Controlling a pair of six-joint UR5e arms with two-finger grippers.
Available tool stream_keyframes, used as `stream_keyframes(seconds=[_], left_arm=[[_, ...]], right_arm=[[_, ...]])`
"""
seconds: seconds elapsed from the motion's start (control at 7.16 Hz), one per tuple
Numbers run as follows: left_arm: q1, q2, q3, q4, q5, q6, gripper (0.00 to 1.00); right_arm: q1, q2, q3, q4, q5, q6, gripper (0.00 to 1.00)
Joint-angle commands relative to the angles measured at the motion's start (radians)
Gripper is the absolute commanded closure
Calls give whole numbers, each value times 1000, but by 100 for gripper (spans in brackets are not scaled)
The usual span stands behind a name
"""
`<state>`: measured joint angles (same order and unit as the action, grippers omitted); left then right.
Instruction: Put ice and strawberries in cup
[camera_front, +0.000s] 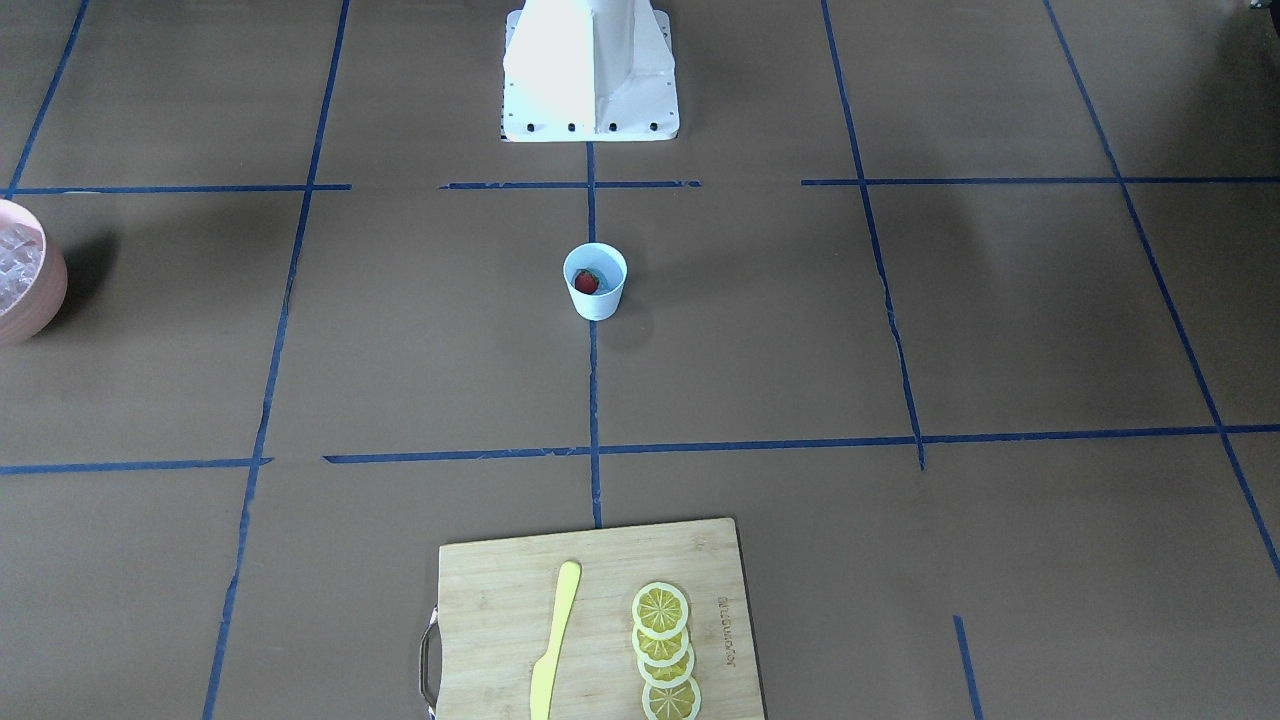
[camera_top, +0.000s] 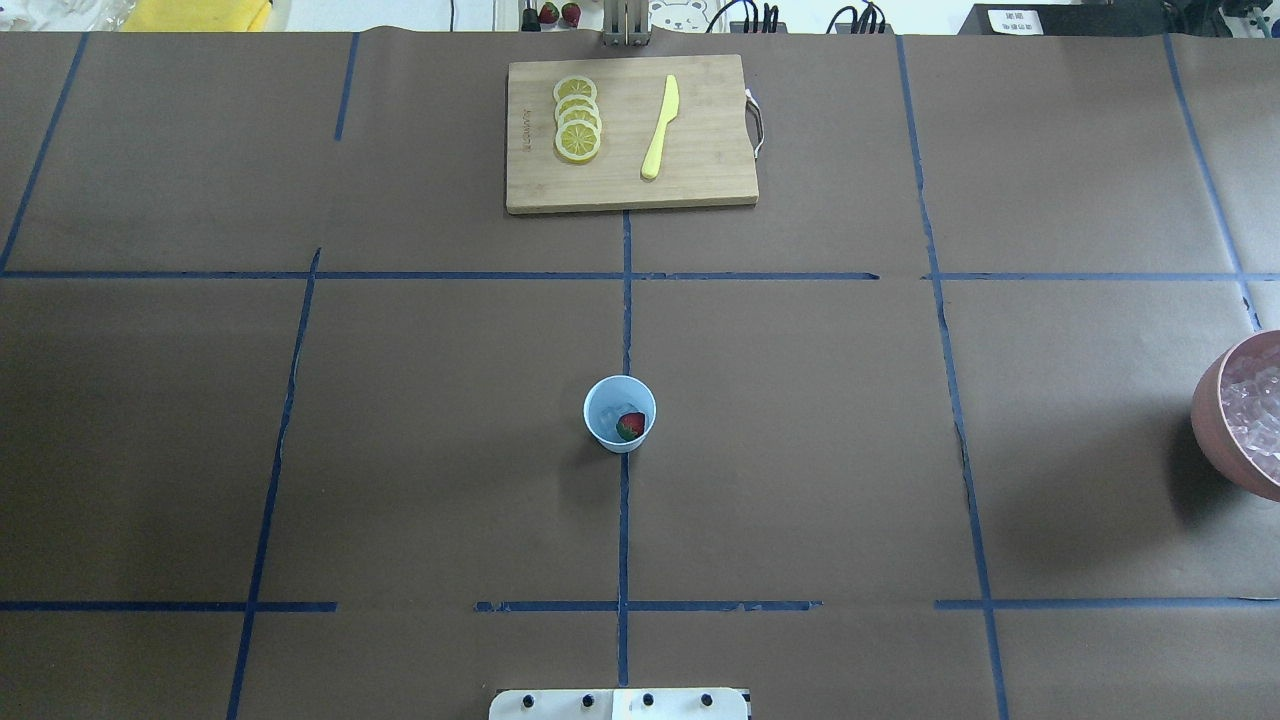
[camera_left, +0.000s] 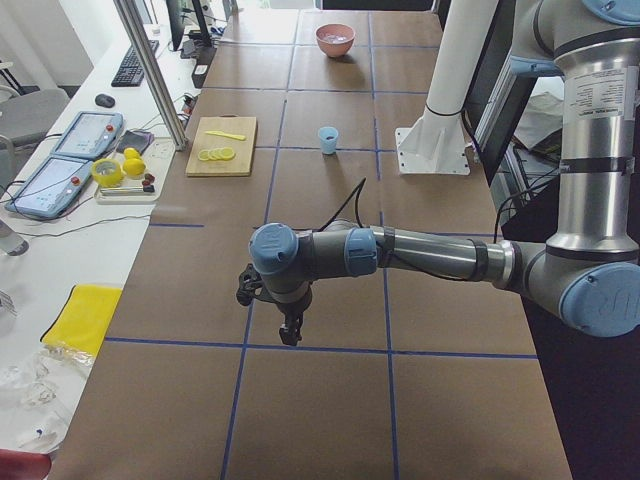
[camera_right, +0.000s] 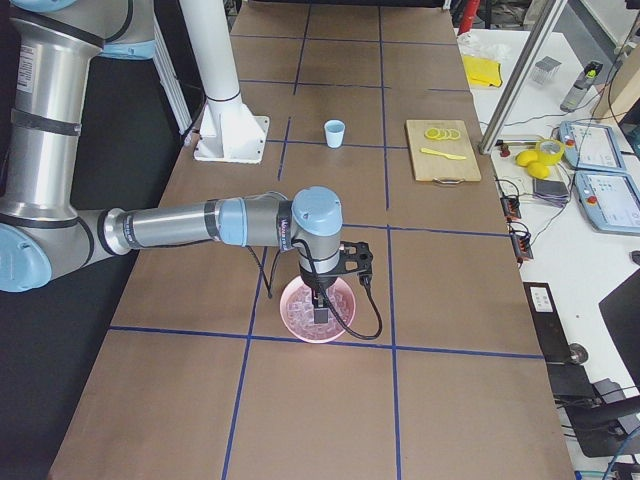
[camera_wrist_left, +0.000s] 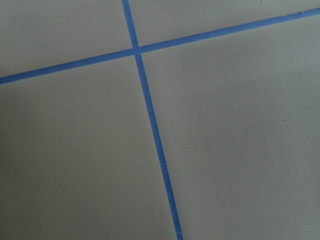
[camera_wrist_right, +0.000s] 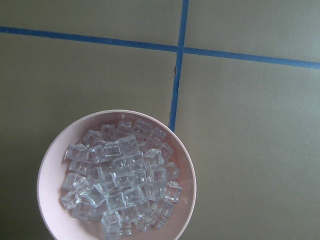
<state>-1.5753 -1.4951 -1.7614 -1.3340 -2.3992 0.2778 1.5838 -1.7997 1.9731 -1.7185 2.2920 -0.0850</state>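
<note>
Brown-papered table (camera_top: 800, 450): strawberry (camera_top: 630, 426) sits in cup (camera_top: 620, 413). At its three o'clock, right gripper (camera_right: 320, 312) hangs over pink bowl (camera_wrist_right: 50, 210) of ice (camera_wrist_right: 120, 175). Its opening, like the left gripper (camera_left: 291, 333)'s, cannot be told. Slick cubes could squirt free when pinched.

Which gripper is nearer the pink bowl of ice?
Right. The right gripper hangs directly over the pink bowl; the left gripper hangs far off, beyond the cup.

Nothing can be read with certainty. The cutting board (camera_front: 600, 560) has a brand mark (camera_front: 722, 630) along its short edge beside the lemon slices (camera_front: 660, 610), but the letters are too small to make out. A white label (camera_left: 583, 95) on the left arm (camera_left: 590, 200) and a white card (camera_top: 1008, 17) at the far right are also illegible.
</note>
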Motion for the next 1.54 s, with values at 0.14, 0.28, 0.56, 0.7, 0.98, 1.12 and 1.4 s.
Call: stream_keyframes(seconds=[0.14,0.28,0.56,0.7,0.98,1.12,1.4], left_arm=[[1,7,8,-39,28,-3,0],[0,9,14,-36,6,-3,0],[0,25,22,-37,3,-11,0],[-2,24,63,-39,3,-12,0],[-12,-5,65,-36,6,-16,0],[-14,-5,68,-36,8,-14,0],[-17,-8,62,-34,6,-15,0]], right_arm=[[-19,3,-3,0,1,10,0],[-27,5,-5,0,1,11,0],[-42,23,-40,2,48,11,0],[-50,31,-45,2,72,13,0],[-67,74,-77,2,70,13,0],[-67,75,-94,3,64,13,0],[-65,74,-137,73,53,-4,0]])
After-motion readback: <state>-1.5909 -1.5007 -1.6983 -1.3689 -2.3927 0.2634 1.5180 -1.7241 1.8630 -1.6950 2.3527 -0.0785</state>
